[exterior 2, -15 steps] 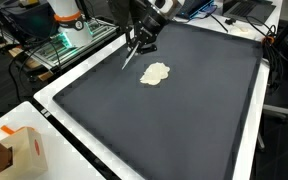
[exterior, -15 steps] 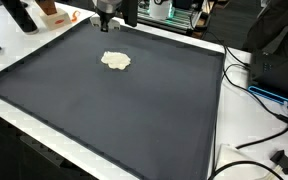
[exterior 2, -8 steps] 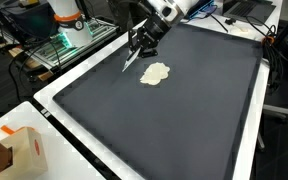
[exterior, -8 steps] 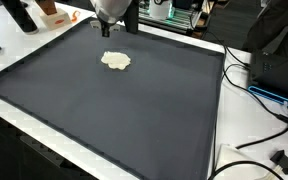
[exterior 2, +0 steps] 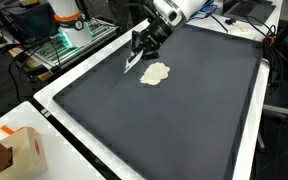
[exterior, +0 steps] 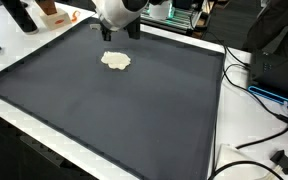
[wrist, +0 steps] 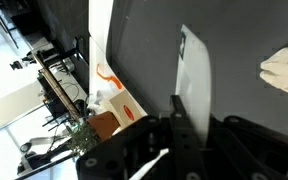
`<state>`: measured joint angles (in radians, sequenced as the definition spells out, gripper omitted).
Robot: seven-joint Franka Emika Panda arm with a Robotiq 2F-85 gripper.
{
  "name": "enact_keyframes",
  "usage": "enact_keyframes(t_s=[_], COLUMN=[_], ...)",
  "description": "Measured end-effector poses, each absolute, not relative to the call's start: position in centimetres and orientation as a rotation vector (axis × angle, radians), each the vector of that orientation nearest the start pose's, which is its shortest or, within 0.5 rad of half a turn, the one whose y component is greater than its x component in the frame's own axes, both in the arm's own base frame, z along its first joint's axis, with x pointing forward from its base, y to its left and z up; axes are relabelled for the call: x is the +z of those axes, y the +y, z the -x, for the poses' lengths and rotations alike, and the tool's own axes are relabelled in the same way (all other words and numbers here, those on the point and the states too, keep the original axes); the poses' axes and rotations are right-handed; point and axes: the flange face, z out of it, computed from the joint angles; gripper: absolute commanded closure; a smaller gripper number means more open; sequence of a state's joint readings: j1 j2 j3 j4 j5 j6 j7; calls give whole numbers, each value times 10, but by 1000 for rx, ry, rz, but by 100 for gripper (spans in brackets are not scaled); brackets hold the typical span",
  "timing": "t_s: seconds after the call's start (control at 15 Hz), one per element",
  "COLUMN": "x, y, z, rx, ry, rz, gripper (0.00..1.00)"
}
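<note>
Upper centre of the frame: a white strip (exterior 2: 132, 63) is clamped in the gripper (exterior 2: 140, 50).
It is seen as flat, narrow and slanted, just beside a crumpled cream cloth (exterior 2: 155, 73).

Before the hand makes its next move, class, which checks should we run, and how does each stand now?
1. Gap between hand and cream cloth: ok, they are side by side and apart.
2. Firm grip on the white strip at the hand's tips: ok.
3. Cloth wholly on the black mat: ok.
4. Cloth lying flat: not ok, it is crumpled.
5. Mat around the cloth free of other things: ok.
</note>
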<state>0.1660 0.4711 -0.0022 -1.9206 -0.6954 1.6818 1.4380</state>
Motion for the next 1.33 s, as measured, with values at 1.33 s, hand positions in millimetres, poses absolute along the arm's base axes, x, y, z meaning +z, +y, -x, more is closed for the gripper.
enact_keyframes(t_s=[1.33], x=[223], y=[77], z=[-560], rx=[107], ry=[-631], rz=[-2009], gripper=[99])
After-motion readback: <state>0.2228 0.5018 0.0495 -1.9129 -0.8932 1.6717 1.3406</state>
